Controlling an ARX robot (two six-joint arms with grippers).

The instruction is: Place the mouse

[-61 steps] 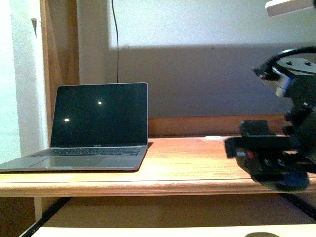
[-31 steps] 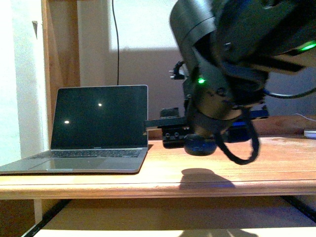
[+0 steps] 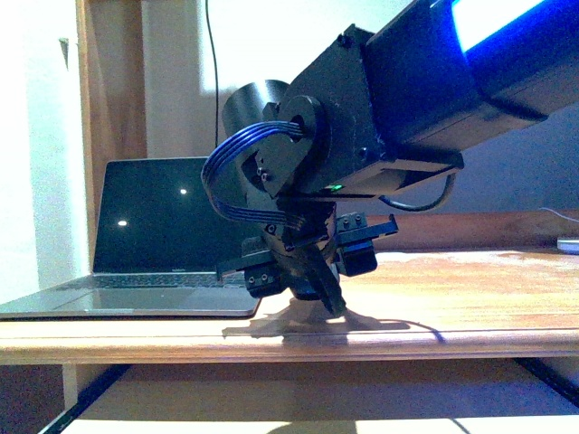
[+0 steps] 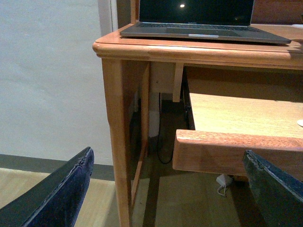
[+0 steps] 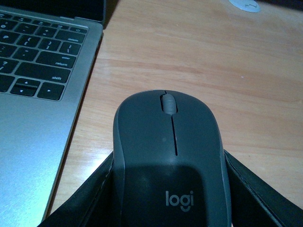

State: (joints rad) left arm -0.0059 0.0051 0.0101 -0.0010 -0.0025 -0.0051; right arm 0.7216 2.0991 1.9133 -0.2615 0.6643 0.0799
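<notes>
**Step in hand:** placing, late stage.

**Mouse** (image 5: pixel 168 161): clamped by its flanks in the right gripper (image 3: pixel 308 271), over the desk (image 3: pixel 470 289) just beside the laptop (image 3: pixel 172 235) at its right edge, wheel end pointing away from the wrist.

**Left gripper** (image 4: pixel 166 161): fingers spread wide and holding nothing, low beside the desk's front corner and taking no part.

**Next move (judged):** settle the mouse flat on the wood, part the fingers, then lift straight off. A sideways drag could knock it against the laptop.

**Right wrist view only:** the mouse itself, the grip on both sides, the laptop's keys close by, and a white disc (image 5: pixel 244 4) far off on the desk.

**Front view only:** how low the gripper sits, with its shadow right under it. The arm hides most of the mouse, so whether it touches the wood cannot be told.

**Left wrist and front views only:** a pull-out shelf (image 4: pixel 227 142) under the desktop.
</notes>
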